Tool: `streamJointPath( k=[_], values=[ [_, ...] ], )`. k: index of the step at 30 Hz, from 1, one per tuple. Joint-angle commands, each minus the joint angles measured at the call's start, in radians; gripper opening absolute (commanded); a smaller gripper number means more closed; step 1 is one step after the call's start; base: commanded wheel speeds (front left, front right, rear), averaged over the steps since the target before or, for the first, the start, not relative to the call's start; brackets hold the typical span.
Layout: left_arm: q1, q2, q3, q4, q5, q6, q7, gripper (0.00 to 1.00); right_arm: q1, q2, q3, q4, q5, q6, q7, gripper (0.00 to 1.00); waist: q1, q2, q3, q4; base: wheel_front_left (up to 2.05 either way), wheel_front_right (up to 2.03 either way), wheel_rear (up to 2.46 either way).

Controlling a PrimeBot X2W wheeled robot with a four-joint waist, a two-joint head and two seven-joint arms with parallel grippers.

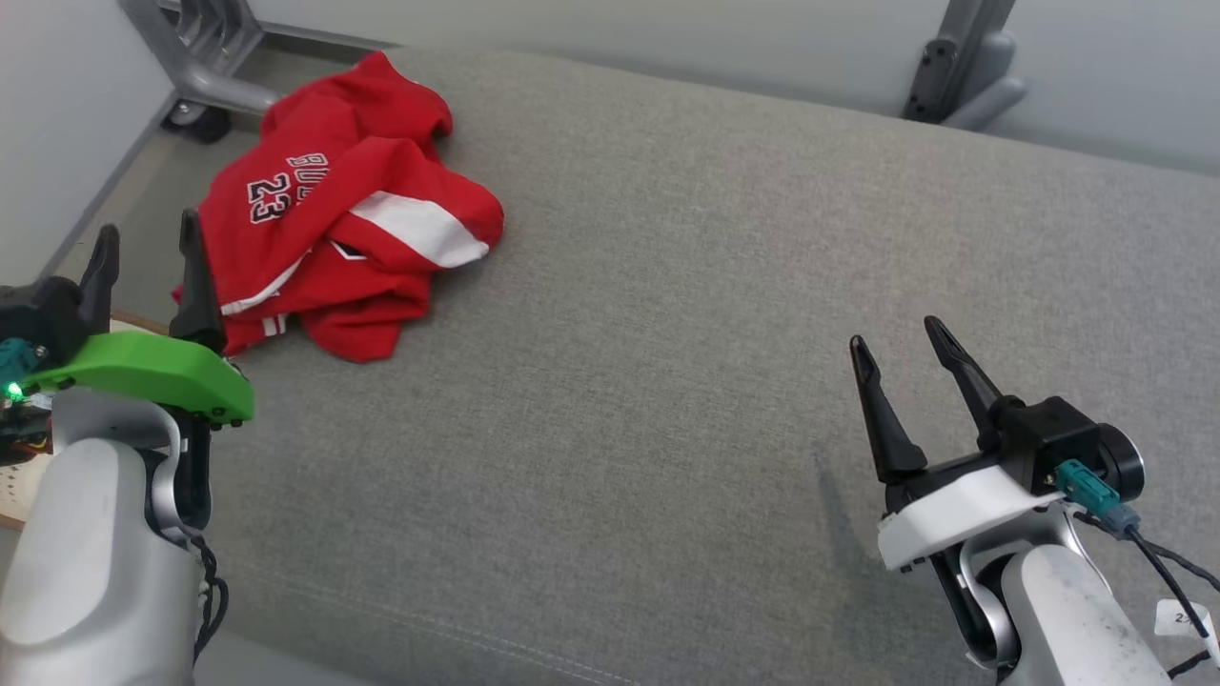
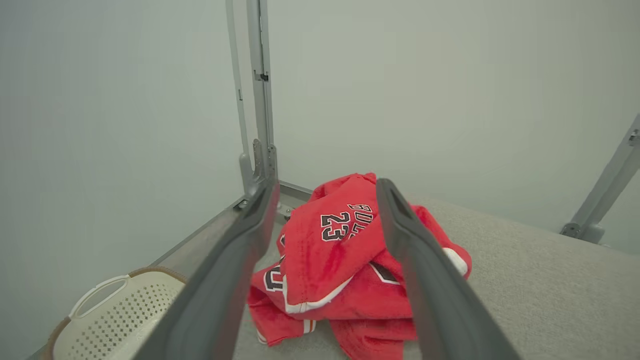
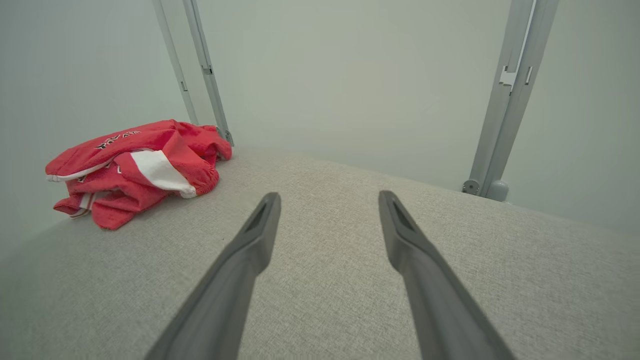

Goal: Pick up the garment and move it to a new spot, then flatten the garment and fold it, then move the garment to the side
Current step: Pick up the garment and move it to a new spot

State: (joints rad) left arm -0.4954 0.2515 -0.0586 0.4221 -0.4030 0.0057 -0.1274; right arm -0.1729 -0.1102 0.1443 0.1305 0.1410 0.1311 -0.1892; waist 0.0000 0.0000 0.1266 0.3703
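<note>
Left claw [image 1: 149, 222] released | right claw [image 1: 893, 332] released | garment [image 1: 353, 191] crumpled near left claw

The grey tabletop [image 1: 667, 286] lies bare across the centre and right of the head view, leaving wide passage between the left hand [image 1: 150, 226] at the left edge and the right hand [image 1: 894, 333] at lower right. The crumpled red garment [image 1: 334, 219] heaps at upper left, just beyond the left hand. Metal frame legs [image 1: 205, 57] stand past the far edge, and a white basket [image 2: 120, 310] sits low at the left wrist view's lower left
</note>
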Motion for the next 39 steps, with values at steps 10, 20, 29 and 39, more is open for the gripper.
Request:
streamJointPath(
  k=[10, 20, 29, 39],
  values=[
    [-0.157, 0.03, 0.042, 0.36, -0.094, -0.063, 0.044, 1.0, -0.051, -0.043, 0.008, -0.053, 0.003, -0.001, 0.029, 1.0, 0.0, 0.0, 0.227, -0.143, 0.0, 0.0, 0.0],
    [-0.24, 0.056, 0.046, 0.547, -0.099, -0.072, -0.02, 0.0, -0.073, -0.039, 0.024, -0.059, 0.005, -0.001, 0.036, 1.0, 0.0, 0.0, 0.263, -0.139, 0.0, 0.0, 0.0],
    [-0.267, 0.106, 0.03, 0.493, -0.034, -0.042, -0.132, 0.0, -0.058, -0.026, 0.013, -0.024, 0.013, -0.001, 0.009, 1.0, 0.0, 0.0, 0.209, -0.136, 0.0, 0.0, 0.0],
    [-0.048, 0.143, 0.065, 0.036, 0.061, 0.044, -0.137, 0.0, -0.033, 0.02, 0.012, 0.022, 0.028, -0.001, -0.033, 1.0, 0.0, 0.0, 0.073, -0.184, 0.0, 0.0, 0.0]
  ],
)
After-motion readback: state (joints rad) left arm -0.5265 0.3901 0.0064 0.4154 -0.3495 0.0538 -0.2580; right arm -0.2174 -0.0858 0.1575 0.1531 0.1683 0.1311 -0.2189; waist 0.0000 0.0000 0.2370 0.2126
